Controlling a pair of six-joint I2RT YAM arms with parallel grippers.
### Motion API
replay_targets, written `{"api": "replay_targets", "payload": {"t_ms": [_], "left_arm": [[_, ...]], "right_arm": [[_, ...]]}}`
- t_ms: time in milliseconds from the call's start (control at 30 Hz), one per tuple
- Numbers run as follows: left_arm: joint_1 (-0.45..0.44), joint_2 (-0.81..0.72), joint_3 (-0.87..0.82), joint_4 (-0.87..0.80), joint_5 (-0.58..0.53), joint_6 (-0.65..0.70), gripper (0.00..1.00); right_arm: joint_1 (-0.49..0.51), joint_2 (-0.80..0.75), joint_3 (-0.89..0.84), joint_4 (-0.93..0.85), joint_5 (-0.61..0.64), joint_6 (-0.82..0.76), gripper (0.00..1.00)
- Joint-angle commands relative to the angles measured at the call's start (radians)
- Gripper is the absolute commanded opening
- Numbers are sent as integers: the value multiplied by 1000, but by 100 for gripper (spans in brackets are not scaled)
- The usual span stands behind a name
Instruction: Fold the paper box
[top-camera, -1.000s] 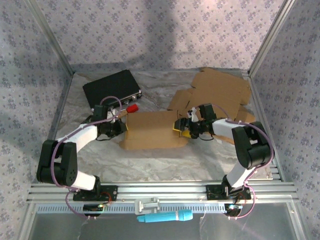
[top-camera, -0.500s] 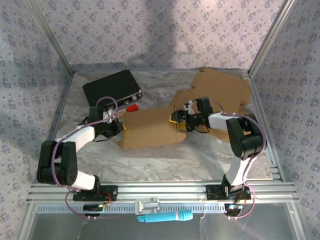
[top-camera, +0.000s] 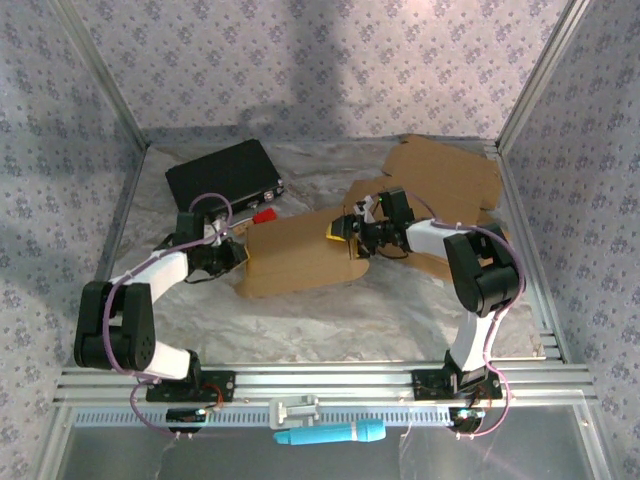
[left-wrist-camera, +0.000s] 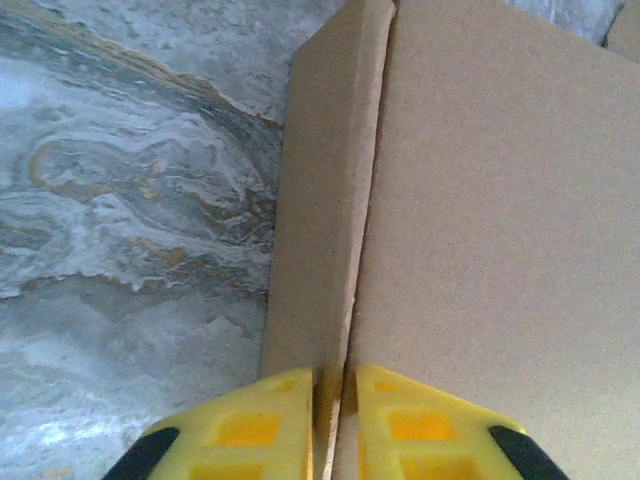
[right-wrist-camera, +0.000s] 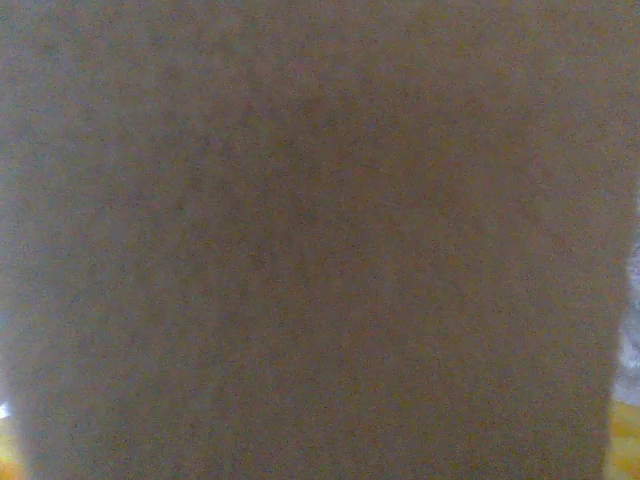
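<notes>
A grey marble pattern covers the table. Flat cardboard blanks (top-camera: 445, 175) lie far right, the paper box (top-camera: 300, 262) sits centre, and a black case (top-camera: 222, 177) lies far left. The left gripper (left-wrist-camera: 333, 425) is pinched on the box's left edge; the right gripper (top-camera: 345, 232) is at its right end, and I cannot tell its jaw state.

Centre: paper box (top-camera: 300, 260); behind-left, case (top-camera: 224, 173); behind-right, flat cardboard (top-camera: 445, 175); between case and box, small item (top-camera: 264, 215), possibly a clip.
</notes>
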Motion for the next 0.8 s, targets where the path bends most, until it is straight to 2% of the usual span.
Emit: {"api": "replay_targets", "payload": {"t_ms": [0, 133, 233, 333, 433, 500, 600, 667, 767], "left_arm": [[5, -52, 46, -154, -137, -21, 29], [-68, -118, 191, -223, -255, -2, 42], [-148, -144, 289, -249, -362, 46, 44], [-222, -164, 350, -257, -420, 122, 45], [-344, -220, 352, -219, -461, 332, 45], [-471, -290, 311, -169, -435, 550, 47], [-670, -381, 246, -152, -442, 844, 59], [-735, -392, 251, -195, -460, 910, 61], [-786, -376, 292, -289, -458, 1001, 65]], "right_arm": [[-9, -22, 20, -13, -21, 128, 71], [-6, -15, 51, -90, -42, 225, 63], [-7, -19, 83, -196, -19, 254, 55], [-19, -29, 88, -205, -23, 337, 51], [-37, -43, 107, -284, -32, 403, 49], [-54, -46, 125, -390, -45, 430, 49], [-75, -59, 129, -497, -78, 466, 49], [-88, -69, 133, -586, -92, 476, 47], [-102, -84, 133, -692, -109, 487, 47]]}}
